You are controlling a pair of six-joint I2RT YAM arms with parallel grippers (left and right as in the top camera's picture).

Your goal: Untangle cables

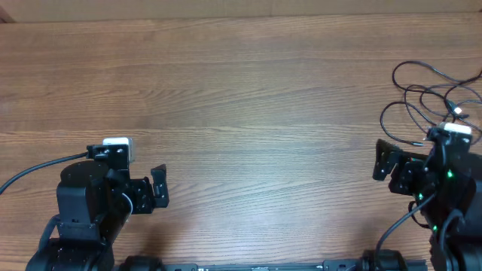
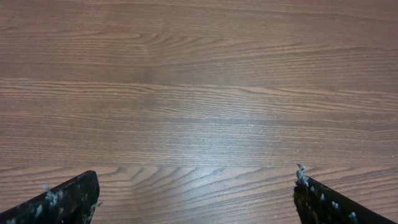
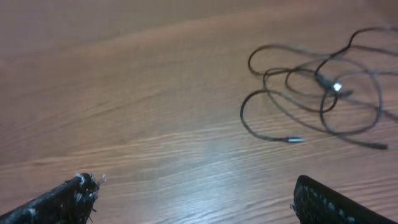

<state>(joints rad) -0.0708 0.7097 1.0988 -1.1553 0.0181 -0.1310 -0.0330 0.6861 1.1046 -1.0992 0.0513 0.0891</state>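
We work over a broad wooden surface (image 1: 241,90) with an arm at each near corner. What matters for the coming move is that the cables (image 1: 433,94) lie at the far right edge, just beyond the right arm and well apart from the left one, so we judge the right arm should take them.

In the right wrist view, the cables (image 3: 317,93) sit ahead of the right claw (image 3: 193,183) and off to its right. We would have to swing that way and reach forward. The right claw stands wide with nothing in it. The left claw (image 2: 196,180) is equally wide, with only bare wood beneath it.

The tangle is a loose, flat heap of thin black loops crossing one another. It spreads a little more sideways than deep, and we see no single clear axis. A bright connector (image 3: 336,87) sits near its middle. A silver-tipped plug (image 3: 292,140) trails out on the side nearest the claw, which looks the easiest end to pick.
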